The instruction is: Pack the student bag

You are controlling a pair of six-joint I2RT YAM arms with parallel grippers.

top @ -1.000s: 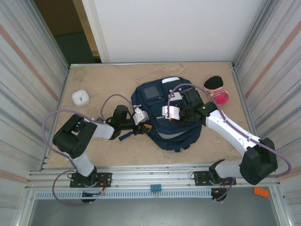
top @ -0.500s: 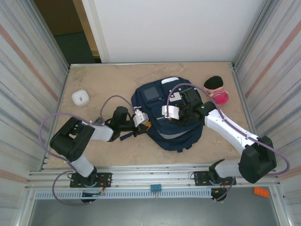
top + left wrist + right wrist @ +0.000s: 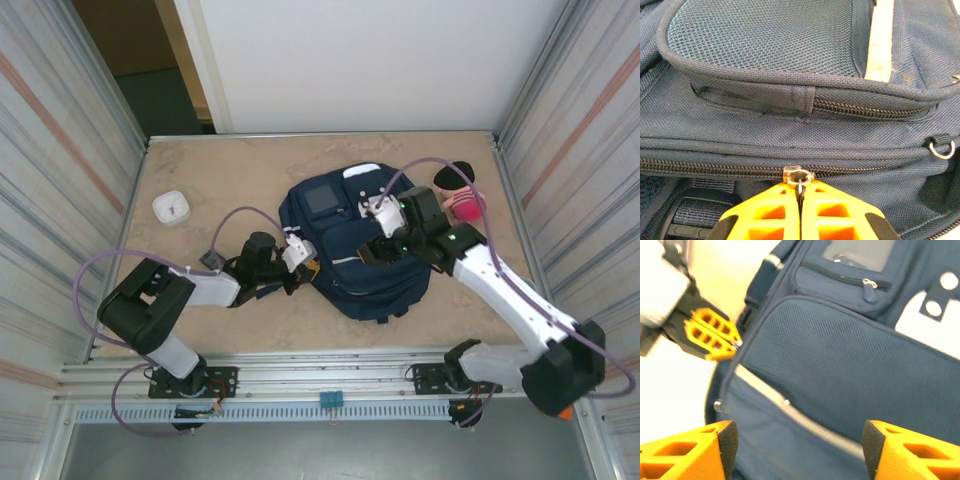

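Looking down on a beige, stone-patterned tabletop (image 3: pixel 200 160), boxed in by corrugated metal panels at left and right and a white board at the back.

Lying flat near the middle of the tabletop, a little right of centre: a large navy blue fabric backpack (image 3: pixel 370 285), front side facing up, showing white stripes, a white patch and a square window pocket (image 3: pixel 322 196).

Reaching in low from the left to the backpack's left edge: the left hand (image 3: pixel 310 268), orange fingers (image 3: pixel 832 215) pressing together and clamping on a small metal zipper pull (image 3: pixel 799 176) on a zip line running below a mesh-faced pocket. Sitting just to the right on the same seam: a small metal D-ring (image 3: pixel 941 148).

Hovering above the backpack's upper right part: the right hand (image 3: pixel 385 245), orange fingertips (image 3: pixel 690 450) standing wide apart, gripping nothing, with navy mesh fabric spreading beneath the gap.

Resting apart from the backpack: a small white square container (image 3: pixel 172 207) toward the far left, and a pink and black soft item (image 3: pixel 462 190) near the right wall.
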